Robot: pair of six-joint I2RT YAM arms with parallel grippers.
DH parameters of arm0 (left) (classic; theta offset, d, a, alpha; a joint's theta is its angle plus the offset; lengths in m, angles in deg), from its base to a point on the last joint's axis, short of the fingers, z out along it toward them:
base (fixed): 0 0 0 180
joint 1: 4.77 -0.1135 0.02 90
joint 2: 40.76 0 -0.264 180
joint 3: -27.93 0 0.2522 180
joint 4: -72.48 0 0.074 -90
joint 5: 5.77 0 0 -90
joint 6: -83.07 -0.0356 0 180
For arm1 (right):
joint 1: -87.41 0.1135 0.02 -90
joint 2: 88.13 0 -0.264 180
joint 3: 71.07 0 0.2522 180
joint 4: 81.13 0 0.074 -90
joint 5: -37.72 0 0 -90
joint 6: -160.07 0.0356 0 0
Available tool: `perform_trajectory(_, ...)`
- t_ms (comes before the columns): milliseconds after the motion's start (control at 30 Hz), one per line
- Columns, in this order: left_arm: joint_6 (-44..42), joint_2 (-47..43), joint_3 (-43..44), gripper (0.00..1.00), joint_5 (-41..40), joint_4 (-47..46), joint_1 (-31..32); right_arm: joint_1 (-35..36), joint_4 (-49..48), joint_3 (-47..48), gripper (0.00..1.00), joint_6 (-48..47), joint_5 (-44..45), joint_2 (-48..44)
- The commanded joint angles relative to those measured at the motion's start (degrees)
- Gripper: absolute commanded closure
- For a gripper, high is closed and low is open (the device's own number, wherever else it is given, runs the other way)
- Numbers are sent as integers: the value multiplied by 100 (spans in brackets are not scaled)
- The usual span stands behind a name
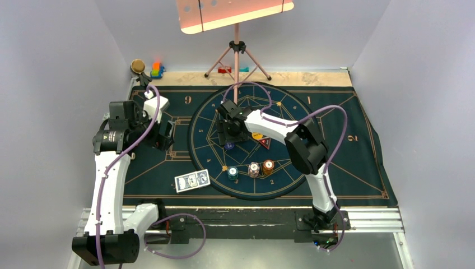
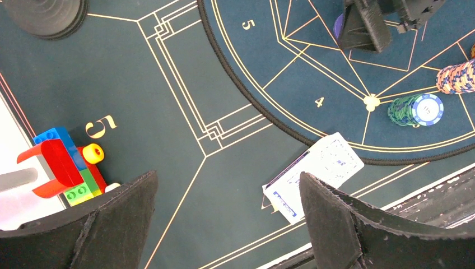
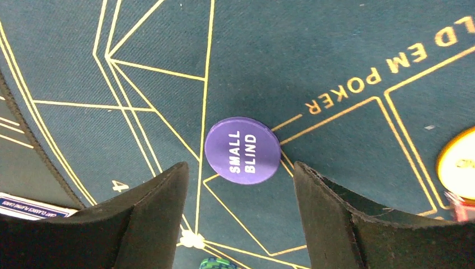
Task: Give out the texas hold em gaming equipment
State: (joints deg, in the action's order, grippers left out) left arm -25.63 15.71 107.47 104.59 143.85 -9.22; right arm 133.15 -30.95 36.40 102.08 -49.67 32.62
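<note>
Green poker felt (image 1: 364, 168) with round mat (image 1: 204, 140): right gripper (image 3: 241, 193) poised over the small-blind disc (image 3: 242, 150).

Just outside the round mat's near-left rim lie the playing cards (image 1: 192, 180). Inside its near rim stand teal chips (image 1: 232, 172), white chips (image 1: 254, 168) and orange chips (image 1: 268, 166). Toward the mat's centre the purple disc lies flat, just ahead of the right gripper, whose jaws stand apart and hold nothing. Being round, it offers no preferred axis. Bare felt surrounds it, though the yellow disc (image 3: 456, 159) and triangular marker (image 1: 264, 143) sit close on its right. Left of the mat, the left gripper (image 2: 228, 185) hangs wide open and empty, farther off. Beyond the mat's far rim stands a pink tripod (image 1: 237, 56).
</note>
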Motion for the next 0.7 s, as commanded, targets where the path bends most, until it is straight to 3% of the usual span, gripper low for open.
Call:
perform_trajectory(0,-82,-4,221,0,83,30,-38,126,-7,299,29,55,-231,314)
perform_trajectory(400,-77,-49,313,0,18,88,-36,432,86,785,44,161,-615,730)
perform_trajectory(667,-102,-113,313,0,-116,71,-34,856,197,1769,46,420,-1023,1310)
